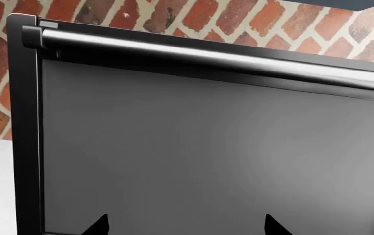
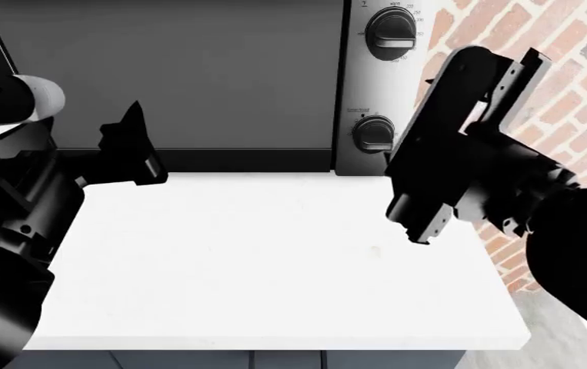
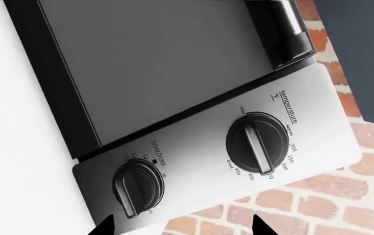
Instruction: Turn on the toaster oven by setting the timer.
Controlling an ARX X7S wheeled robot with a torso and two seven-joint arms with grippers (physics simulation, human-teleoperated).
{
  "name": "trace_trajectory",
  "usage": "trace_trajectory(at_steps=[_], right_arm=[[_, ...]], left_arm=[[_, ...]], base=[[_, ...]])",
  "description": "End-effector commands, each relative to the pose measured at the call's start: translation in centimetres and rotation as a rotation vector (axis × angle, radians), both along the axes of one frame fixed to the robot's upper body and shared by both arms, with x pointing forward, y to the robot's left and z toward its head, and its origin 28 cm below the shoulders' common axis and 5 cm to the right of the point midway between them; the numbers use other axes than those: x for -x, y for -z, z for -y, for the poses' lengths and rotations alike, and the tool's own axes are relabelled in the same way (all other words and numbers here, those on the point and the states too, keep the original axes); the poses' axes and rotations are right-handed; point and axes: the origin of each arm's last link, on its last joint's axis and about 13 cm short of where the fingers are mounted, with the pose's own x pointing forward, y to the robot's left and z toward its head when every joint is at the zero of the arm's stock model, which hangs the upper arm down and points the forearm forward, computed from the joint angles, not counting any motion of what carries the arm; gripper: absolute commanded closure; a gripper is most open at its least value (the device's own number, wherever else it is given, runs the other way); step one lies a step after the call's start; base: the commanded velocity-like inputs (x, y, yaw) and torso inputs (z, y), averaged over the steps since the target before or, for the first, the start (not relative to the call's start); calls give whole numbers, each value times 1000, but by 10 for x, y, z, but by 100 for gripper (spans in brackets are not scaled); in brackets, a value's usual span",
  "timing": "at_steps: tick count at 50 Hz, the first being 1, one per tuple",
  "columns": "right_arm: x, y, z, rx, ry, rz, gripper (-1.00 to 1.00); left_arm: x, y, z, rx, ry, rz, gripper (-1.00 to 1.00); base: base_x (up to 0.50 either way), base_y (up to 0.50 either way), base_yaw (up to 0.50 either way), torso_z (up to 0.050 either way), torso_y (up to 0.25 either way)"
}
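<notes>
The toaster oven (image 2: 170, 77) stands at the back of the white counter, its dark glass door (image 1: 206, 147) shut under a long handle bar (image 1: 226, 56). On its silver control strip (image 3: 193, 142) the timer (image 3: 137, 186) is the lower black dial (image 2: 373, 133), marked "timer/toast". My right gripper (image 3: 181, 226) is open just in front of the strip, with the timer beside one fingertip and nothing between the jaws. In the head view the right gripper (image 2: 431, 142) partly covers the strip. My left gripper (image 1: 187, 226) is open and faces the door glass, empty, and in the head view the left gripper (image 2: 134, 146) hangs at the oven's lower left.
A second black dial (image 3: 259, 144), ringed by temperature numbers, sits higher on the strip (image 2: 391, 31). The white counter (image 2: 272, 254) reaches from the oven to a front edge near me. A red brick wall (image 2: 570, 84) rises behind and to the right.
</notes>
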Motion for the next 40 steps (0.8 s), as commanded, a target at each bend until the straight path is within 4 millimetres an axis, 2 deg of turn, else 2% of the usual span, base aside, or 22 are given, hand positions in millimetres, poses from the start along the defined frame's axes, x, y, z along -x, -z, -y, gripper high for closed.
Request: trace_trajectory(at_steps=[1,28,40], right_arm=[[-2,3,0,29,-10,-40,-100],[-4,5,1,69,15,-26,-100],[4,9,-7,244,52,127,-100]], left_arm=[[0,0,0,2,-2,0,-100],[0,-1,-1,5,-6,1,-100],[0,-1,-1,6,-4,-2,-100]], base=[[0,0,0,0,0],[0,0,0,0,0],[0,0,0,0,0]])
